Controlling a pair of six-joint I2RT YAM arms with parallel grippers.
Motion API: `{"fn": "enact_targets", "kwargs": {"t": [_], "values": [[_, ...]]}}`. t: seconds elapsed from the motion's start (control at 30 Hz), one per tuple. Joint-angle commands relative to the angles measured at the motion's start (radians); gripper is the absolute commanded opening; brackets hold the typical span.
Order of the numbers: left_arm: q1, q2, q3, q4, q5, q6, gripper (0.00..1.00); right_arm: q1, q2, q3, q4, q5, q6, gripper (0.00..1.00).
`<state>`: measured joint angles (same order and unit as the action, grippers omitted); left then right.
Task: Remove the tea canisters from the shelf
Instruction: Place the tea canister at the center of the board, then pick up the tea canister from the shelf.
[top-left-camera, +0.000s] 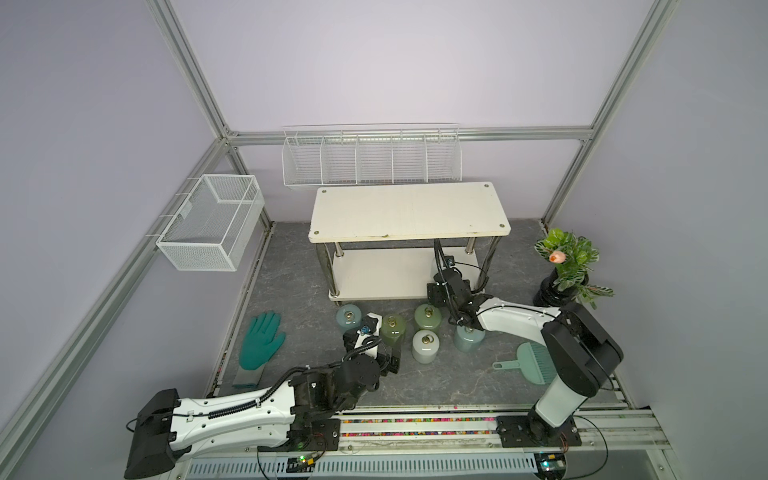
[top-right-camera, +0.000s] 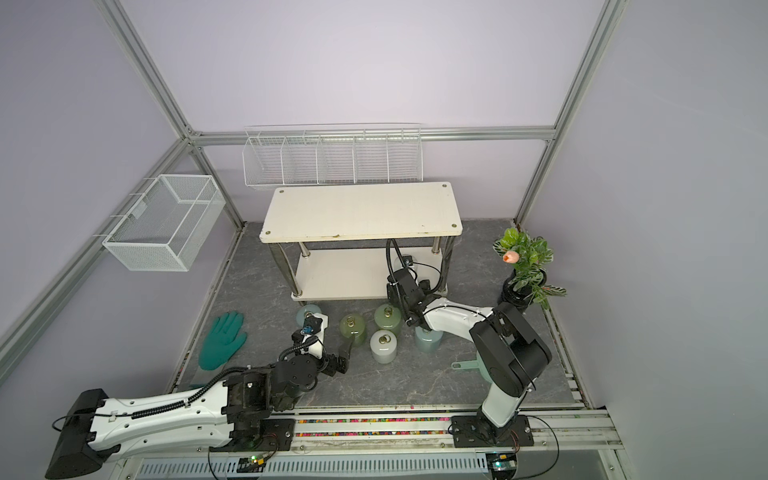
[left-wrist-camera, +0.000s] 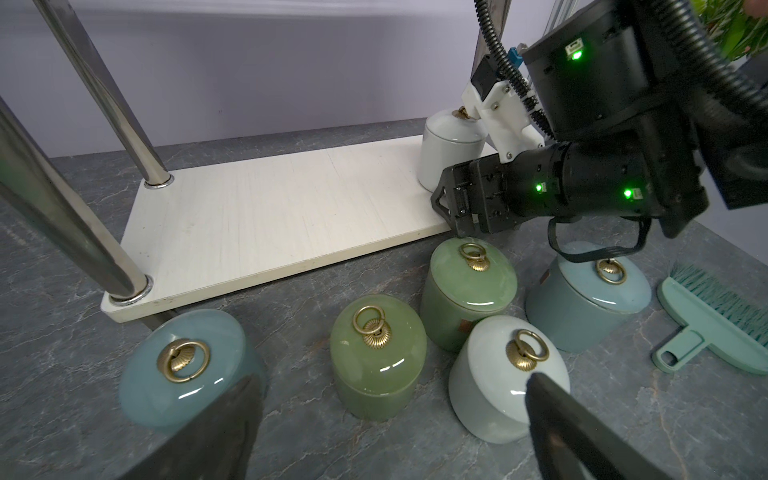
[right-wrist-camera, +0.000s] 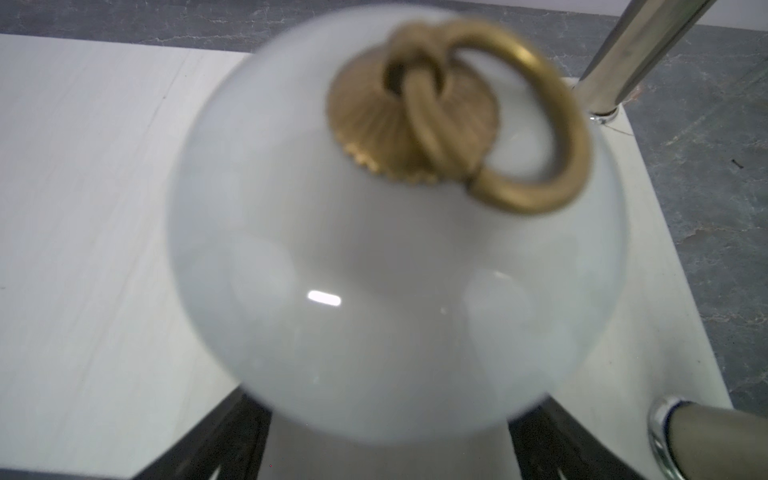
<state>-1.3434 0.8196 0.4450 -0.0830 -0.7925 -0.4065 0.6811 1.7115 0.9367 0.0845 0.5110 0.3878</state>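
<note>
The shelf (top-left-camera: 409, 212) stands at the back; its top board is bare. One white tea canister (left-wrist-camera: 449, 149) stands at the right end of the lower board (left-wrist-camera: 270, 208), hidden in both top views. My right gripper (right-wrist-camera: 390, 415) reaches under the top board, its fingers pressed on both sides of this canister (right-wrist-camera: 374, 270). Several more stand on the floor before the shelf: pale blue (top-left-camera: 348, 318), green (top-left-camera: 393, 328), green (top-left-camera: 427, 318), white (top-left-camera: 425, 345), pale blue (top-left-camera: 468, 338). My left gripper (left-wrist-camera: 392, 380) hovers open and empty above the floor, just in front of them.
A green glove (top-left-camera: 262, 340) lies on the floor at the left. A teal hand brush (top-left-camera: 528, 361) lies at the right, under my right arm. A black vase with a plant (top-left-camera: 569, 270) stands far right. White wire baskets (top-left-camera: 212, 220) (top-left-camera: 370, 158) hang on the walls.
</note>
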Motion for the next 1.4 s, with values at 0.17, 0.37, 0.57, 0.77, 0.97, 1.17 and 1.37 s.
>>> {"fn": "enact_targets", "kwargs": {"t": [0.17,0.37,0.57,0.77,0.97,1.17,1.37], "values": [[-0.005,0.025,0.014,0.006,-0.014,0.002,1.0,-0.002,0.061,0.013,-0.126,-0.012,0.038,0.89],[-0.005,0.042,0.02,0.005,-0.007,0.002,1.0,-0.004,0.096,0.019,-0.129,-0.014,0.051,0.89],[-0.005,0.028,0.021,-0.01,-0.014,0.003,1.0,-0.003,0.132,0.037,-0.138,0.018,0.086,0.89],[-0.005,0.003,0.02,-0.036,-0.021,0.005,1.0,-0.006,0.172,0.044,-0.127,0.041,0.109,0.89],[-0.006,0.002,0.02,-0.037,-0.025,0.005,1.0,-0.007,0.211,0.076,-0.142,0.042,0.106,0.89],[-0.005,0.009,0.021,-0.034,-0.025,0.008,1.0,-0.01,0.233,0.091,-0.163,0.05,0.117,0.89],[-0.005,0.008,0.016,-0.03,-0.03,0.006,1.0,-0.011,0.255,0.102,-0.172,0.055,0.124,0.89]]}}
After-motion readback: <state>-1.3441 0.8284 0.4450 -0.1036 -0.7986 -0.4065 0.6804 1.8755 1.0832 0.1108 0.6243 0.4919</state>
